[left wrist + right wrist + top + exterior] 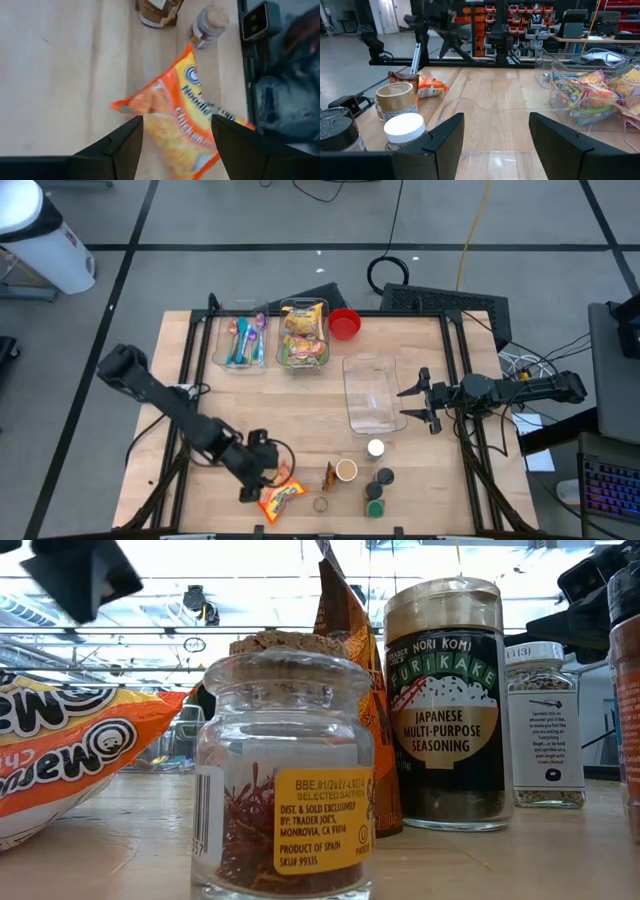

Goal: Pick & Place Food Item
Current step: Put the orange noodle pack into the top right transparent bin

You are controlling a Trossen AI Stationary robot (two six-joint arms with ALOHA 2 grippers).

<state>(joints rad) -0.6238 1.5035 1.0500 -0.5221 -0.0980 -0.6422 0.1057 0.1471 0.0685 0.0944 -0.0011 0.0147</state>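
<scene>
Left hand [262, 483] low over the near edge of the bench [300, 420], fingers [125, 145] spread apart and nothing between them, poised directly above the orange noodle packet [281, 498]. Packet lying flat on the wood, one corner pointing toward the small cork-stoppered saffron jar [210, 25] just beyond it; in the left wrist view [185, 120] visible between and past the two dark fingers, not touched by either.

Right hand [420, 402] out at the far right side of the bench, fingers wide apart and empty, held beside the clear empty container [372, 392], near its right wall but apart from it.

At the back of the bench, a clear bin of utensils [240, 340], beside it a clear bin of snack packets [304, 335], and a red bowl [344, 323] just right of that.

Along the near edge, right of the packet, a cluster of spice jars: the saffron jar up front in the low view [285, 780], the dark Nori Komi seasoning jar [445, 705] behind it, a white-capped shaker [545, 725] farther right. A brown pouch [355, 670] standing upright between saffron jar and seasoning jar.
</scene>
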